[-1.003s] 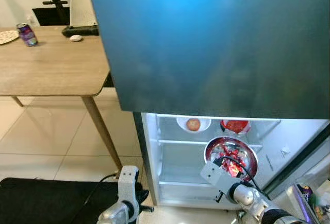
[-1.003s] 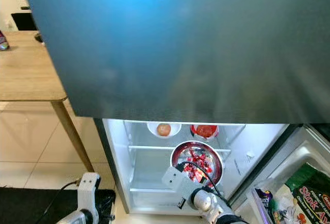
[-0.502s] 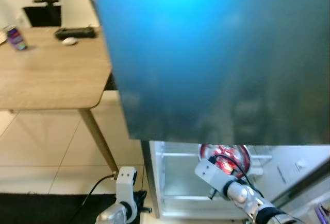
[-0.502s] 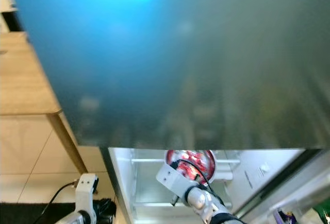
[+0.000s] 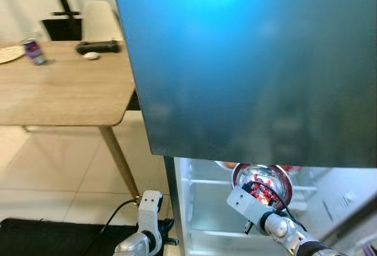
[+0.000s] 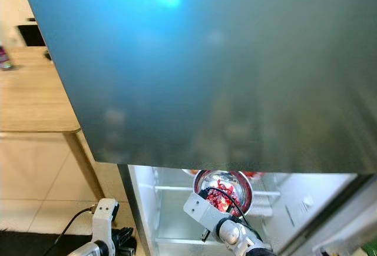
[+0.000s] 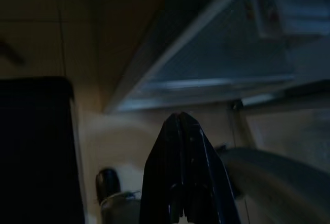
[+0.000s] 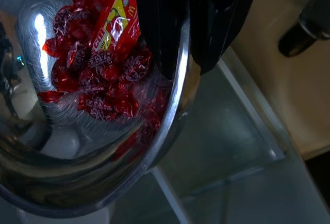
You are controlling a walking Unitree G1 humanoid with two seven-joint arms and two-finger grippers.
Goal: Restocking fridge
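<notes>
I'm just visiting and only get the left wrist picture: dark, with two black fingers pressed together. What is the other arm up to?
Observer: The right gripper has its jaws clamped on the rim of a steel bowl, holding it above a glass shelf in the open fridge.
Operator: What's in the bowl?
Observer: Red wrapped sweets, heaped at the bottom.
Operator: Anything else in the room?
Observer: A wooden table stands to the robot's left, with a drink can on it.
</notes>
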